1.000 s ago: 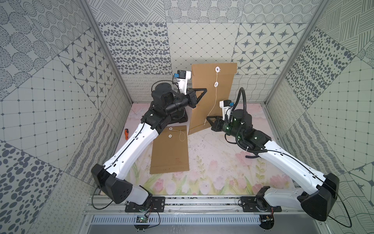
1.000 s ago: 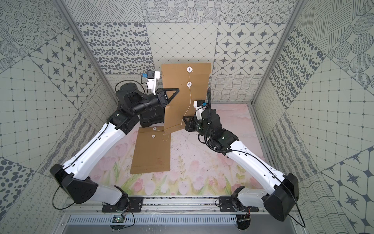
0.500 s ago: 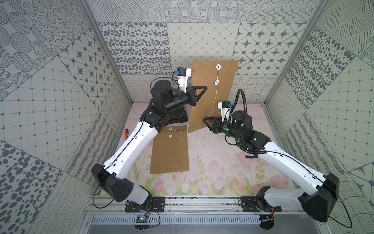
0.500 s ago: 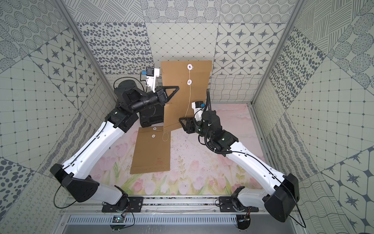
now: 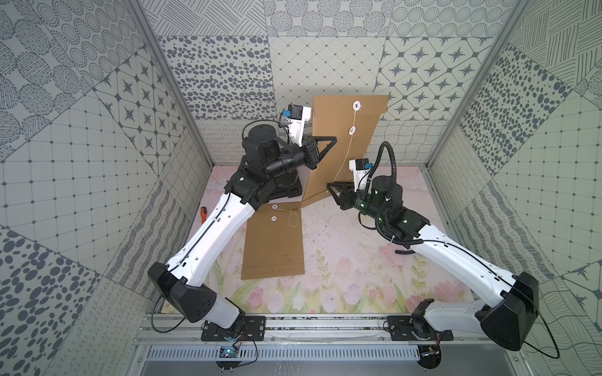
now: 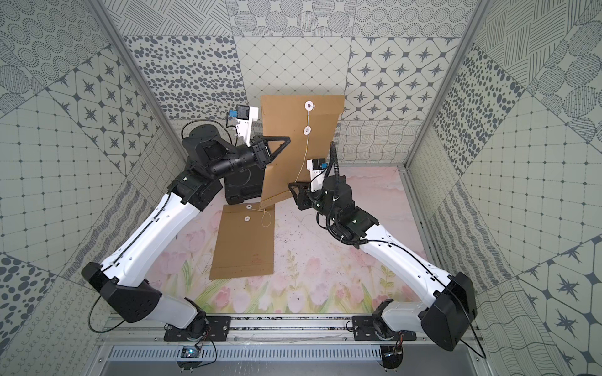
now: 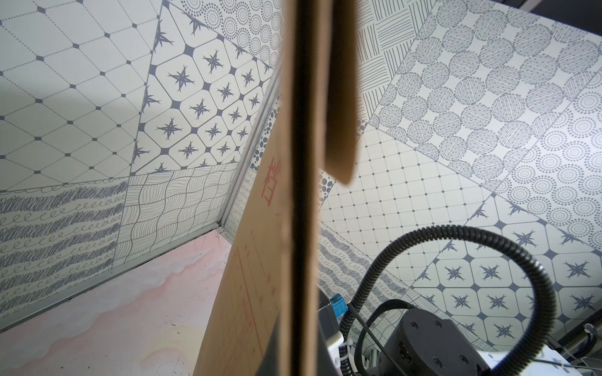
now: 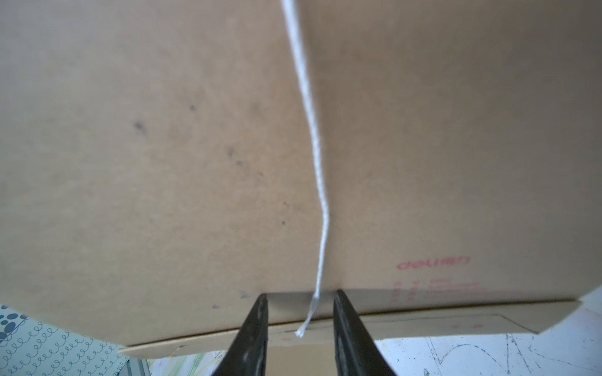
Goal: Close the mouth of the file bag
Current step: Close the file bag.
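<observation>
A brown file bag [image 5: 335, 114] [image 6: 283, 114] stands upright over the back of the table, and my left gripper [image 5: 329, 143] [image 6: 283, 143] is shut on its side edge. Two white buttons [image 5: 357, 105] [image 5: 352, 130] sit near its top. A white string [image 5: 345, 153] [image 6: 304, 156] runs down from them. In the right wrist view the string [image 8: 314, 146] ends frayed and loose between the fingers of my right gripper [image 8: 298, 309], which is open against the bag's lower edge [image 8: 163, 130]. The left wrist view shows the bag edge-on [image 7: 260, 260], with its flap [image 7: 338, 97] a little off the body.
A second brown file bag [image 5: 273, 247] [image 6: 244, 247] lies flat on the floral table, its string curled beside it. A black stand [image 5: 286, 185] sits behind the left arm. An orange-handled tool [image 5: 203, 213] lies by the left wall. Patterned walls close in on three sides.
My right gripper went from shut to open, moved left toward the bag, and the string end now hangs loose between its fingers. The left arm lifted the bag slightly.
</observation>
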Available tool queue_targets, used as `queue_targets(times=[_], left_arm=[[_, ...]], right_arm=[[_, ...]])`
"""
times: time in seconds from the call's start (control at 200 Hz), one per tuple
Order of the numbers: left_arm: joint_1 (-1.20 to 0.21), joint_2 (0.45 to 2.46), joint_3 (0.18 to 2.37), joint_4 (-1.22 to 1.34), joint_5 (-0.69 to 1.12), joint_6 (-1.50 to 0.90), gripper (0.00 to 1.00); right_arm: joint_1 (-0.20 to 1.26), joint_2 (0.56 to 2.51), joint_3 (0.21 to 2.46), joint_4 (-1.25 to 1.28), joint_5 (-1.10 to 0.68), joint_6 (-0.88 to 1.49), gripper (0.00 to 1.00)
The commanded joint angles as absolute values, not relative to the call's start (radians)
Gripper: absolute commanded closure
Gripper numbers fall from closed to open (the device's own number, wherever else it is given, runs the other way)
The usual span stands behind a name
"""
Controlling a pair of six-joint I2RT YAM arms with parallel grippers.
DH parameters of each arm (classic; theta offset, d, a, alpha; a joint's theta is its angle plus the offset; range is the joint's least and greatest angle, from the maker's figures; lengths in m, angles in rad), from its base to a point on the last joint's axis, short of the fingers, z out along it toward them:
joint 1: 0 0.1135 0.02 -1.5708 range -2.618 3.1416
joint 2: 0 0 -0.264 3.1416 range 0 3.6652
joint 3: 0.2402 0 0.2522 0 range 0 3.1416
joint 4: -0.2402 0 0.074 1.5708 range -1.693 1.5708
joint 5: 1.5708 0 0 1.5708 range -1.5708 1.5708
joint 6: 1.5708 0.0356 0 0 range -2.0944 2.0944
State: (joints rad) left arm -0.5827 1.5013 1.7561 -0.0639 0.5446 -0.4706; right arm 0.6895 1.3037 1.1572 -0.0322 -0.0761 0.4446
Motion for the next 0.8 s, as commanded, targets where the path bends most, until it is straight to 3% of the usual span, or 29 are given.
queue_targets(times=[0.0, 0.265, 0.44, 0.795], left_arm=[[-0.592, 1.507, 1.782, -0.039, 0.591, -0.460, 1.00], [-0.598, 1.506, 1.777, -0.044, 0.588, -0.455, 1.00], [-0.598, 1.491, 1.748, -0.036, 0.557, -0.446, 1.00], [-0.594, 1.424, 1.660, -0.100, 0.361, -0.260, 1.00]], right_arm=[[0.687, 1.332, 1.205, 0.031, -0.064, 0.400, 0.70], [0.686, 1.344, 1.206, 0.059, -0.025, 0.424, 0.82], [0.687, 1.331, 1.203, 0.029, 0.036, 0.460, 1.00], [0.684, 1.278, 1.211, -0.238, 0.112, 0.464, 1.00]])
